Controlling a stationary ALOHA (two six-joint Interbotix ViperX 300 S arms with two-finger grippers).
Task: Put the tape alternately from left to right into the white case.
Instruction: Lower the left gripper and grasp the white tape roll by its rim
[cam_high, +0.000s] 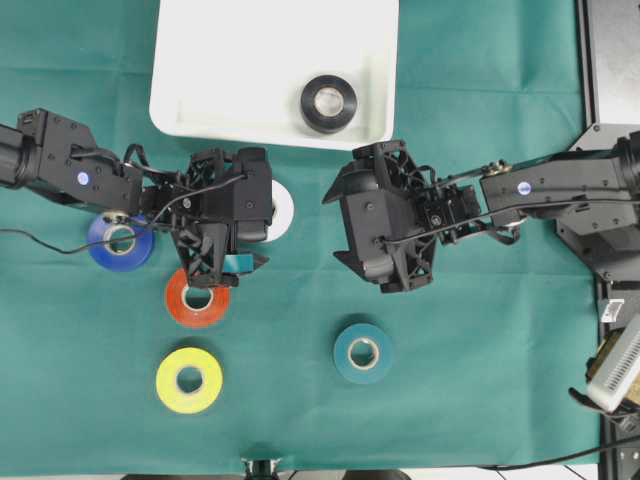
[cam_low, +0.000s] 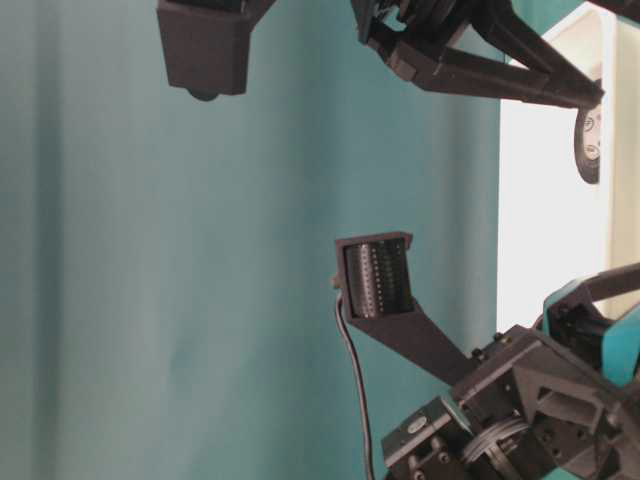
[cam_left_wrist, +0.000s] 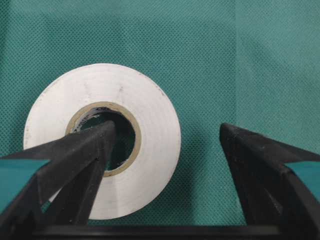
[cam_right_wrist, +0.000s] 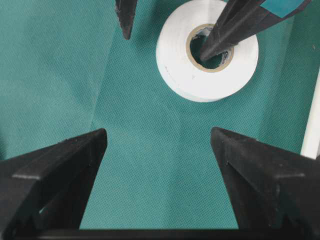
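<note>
A shallow white case (cam_high: 200, 90) with rounded corners and a raised rim is seen at the top of the overhead view, on a desk (cam_high: 480, 400) covered in green cloth. One roll is held inside it: the black roll (cam_high: 328, 103), lying flat near the case's lower right corner, its pale core facing up.

The other five rolls are laid flat on the cloth below the case. The white roll (cam_left_wrist: 102, 160) is found just below the case's lower edge, mostly hidden under the left gripper (cam_high: 255, 208) in the overhead view. Its face is plain white around a tan cardboard core (some print is visible inside the core, too small to read). Further below the case are the blue roll (cam_high: 120, 242), the red roll (cam_high: 197, 297) and the yellow roll (cam_high: 189, 380), and to their right the teal roll (cam_high: 362, 353).

The left gripper's jaws are spread wide, with one fingertip (cam_left_wrist: 102, 137) set into the white roll's core and the other outside the rim over bare cloth.

The right gripper (cam_right_wrist: 159, 145) is held below the case's right half, its jaws spread wide over bare cloth, with nothing between them.
</note>
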